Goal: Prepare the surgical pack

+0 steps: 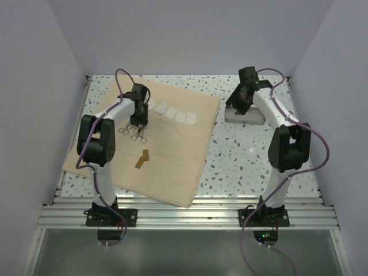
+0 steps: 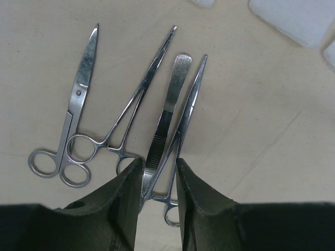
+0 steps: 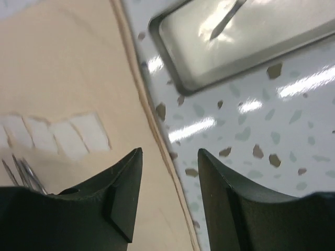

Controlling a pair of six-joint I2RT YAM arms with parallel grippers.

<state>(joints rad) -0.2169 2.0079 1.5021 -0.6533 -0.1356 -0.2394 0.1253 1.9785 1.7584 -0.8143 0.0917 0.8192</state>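
Note:
The tan fabric sheet (image 1: 172, 161) lies spread over the left of the table, with a row of white gauze squares (image 1: 172, 112) on it. Steel instruments lie side by side on the sheet (image 2: 251, 115): scissors (image 2: 73, 120), a ring-handled forceps (image 2: 133, 104), tweezers (image 2: 167, 104) and a second forceps (image 2: 191, 99). My left gripper (image 2: 158, 162) is down over them, open, its jaws straddling the tweezers' ribbed end and the second forceps' shank. My right gripper (image 3: 170, 152) hangs open and empty over the sheet's right edge (image 3: 131, 78), beside the tray.
A shallow grey metal tray (image 3: 178, 78) stands on the speckled table at the back right, and a steel instrument tip (image 3: 225, 21) shows inside it. Two small brown strips lie on the sheet nearer the arm bases. White walls close in three sides.

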